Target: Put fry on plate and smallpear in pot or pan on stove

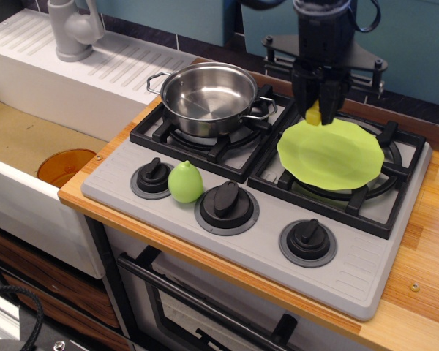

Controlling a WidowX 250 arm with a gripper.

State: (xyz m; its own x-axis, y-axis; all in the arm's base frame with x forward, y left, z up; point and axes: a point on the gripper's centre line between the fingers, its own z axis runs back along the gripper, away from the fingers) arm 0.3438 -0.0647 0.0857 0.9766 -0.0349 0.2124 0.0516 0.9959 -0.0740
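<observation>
My black gripper [316, 111] hangs over the far left rim of the lime-green plate [333, 155], which lies on the right burner of the grey stove [263, 234]. Its fingers are shut on the yellow fry [314, 115], whose lower end shows just above the plate's edge. The light-green smallpear [184, 182] stands on the stove's front panel between the left and middle knobs. The shiny steel pot [207, 97] sits empty on the left burner.
A white sink unit with a grey tap [73, 29] stands at the left, with an orange bowl [64, 167] in the basin. Three black knobs [308, 240] line the front panel. A wooden counter [424, 263] borders the stove at right.
</observation>
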